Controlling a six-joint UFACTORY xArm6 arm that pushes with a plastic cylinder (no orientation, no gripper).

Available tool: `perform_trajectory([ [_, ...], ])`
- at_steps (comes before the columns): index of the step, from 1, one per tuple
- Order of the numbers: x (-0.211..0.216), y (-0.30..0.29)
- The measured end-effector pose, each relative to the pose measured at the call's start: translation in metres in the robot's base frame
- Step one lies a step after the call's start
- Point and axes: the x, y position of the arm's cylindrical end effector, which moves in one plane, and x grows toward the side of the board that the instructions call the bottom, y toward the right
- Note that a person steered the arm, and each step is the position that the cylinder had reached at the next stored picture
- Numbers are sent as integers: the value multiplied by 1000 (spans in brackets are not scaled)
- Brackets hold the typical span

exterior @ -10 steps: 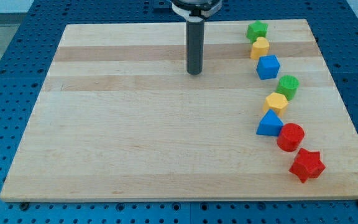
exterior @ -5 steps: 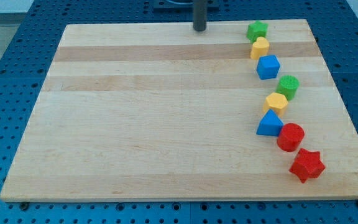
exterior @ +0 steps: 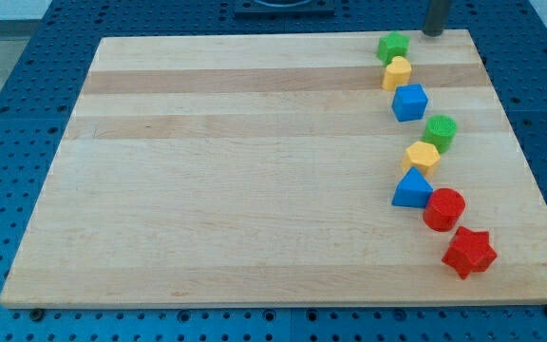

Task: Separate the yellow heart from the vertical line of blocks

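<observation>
The yellow heart (exterior: 398,72) sits second from the top in a bent vertical line of blocks at the view's right. Above it is a green star (exterior: 393,46); below it a blue cube (exterior: 409,102), a green cylinder (exterior: 440,132), a yellow hexagon (exterior: 423,157), a blue triangle (exterior: 411,189), a red cylinder (exterior: 443,209) and a red star (exterior: 469,252). My tip (exterior: 434,33) is at the board's top edge, just right of the green star and up and right of the yellow heart, touching no block.
The wooden board (exterior: 235,171) lies on a blue perforated table (exterior: 8,104). The board's right edge runs close to the red star.
My tip moved from the board's upper middle up to the top edge, then right to beside the green star. No block has moved.
</observation>
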Motion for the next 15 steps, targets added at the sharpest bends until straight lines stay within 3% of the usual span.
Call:
perform_trajectory([
  [3,45,-28],
  [5,45,-27],
  [7,79,-11],
  [15,93,-65],
])
